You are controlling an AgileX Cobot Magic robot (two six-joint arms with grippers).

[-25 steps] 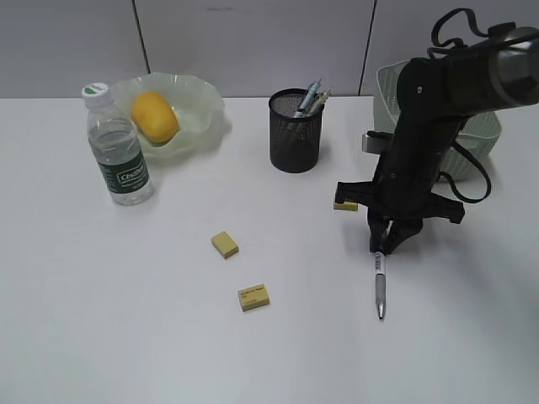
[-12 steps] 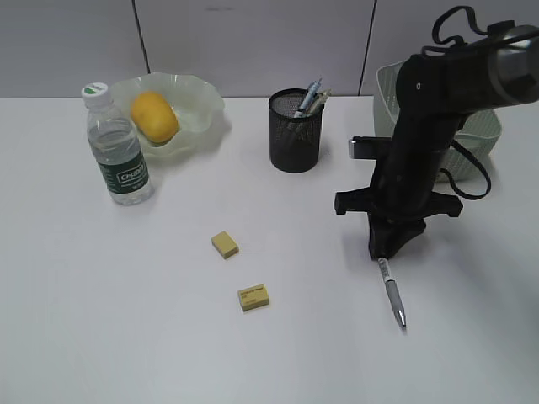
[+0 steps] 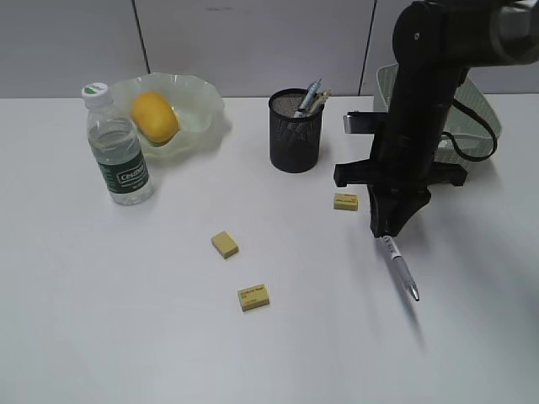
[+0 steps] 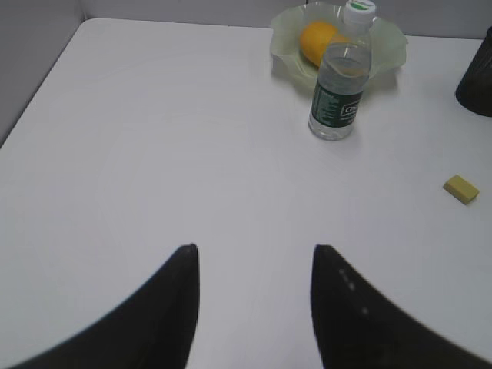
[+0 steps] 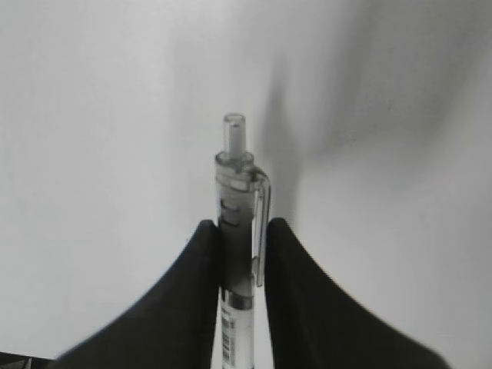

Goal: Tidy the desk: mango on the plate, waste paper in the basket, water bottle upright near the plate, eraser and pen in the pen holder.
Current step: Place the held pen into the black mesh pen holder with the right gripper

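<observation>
Exterior view: right claw clamps the pen beside an eraser; left claw spread apart.

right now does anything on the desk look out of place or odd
Three yellow erasers lie loose on the desk: one beside the right gripper, two mid-table. The pen hangs tilted from that gripper, outside the pen holder. Nothing looks spilled or damaged.
</observation>
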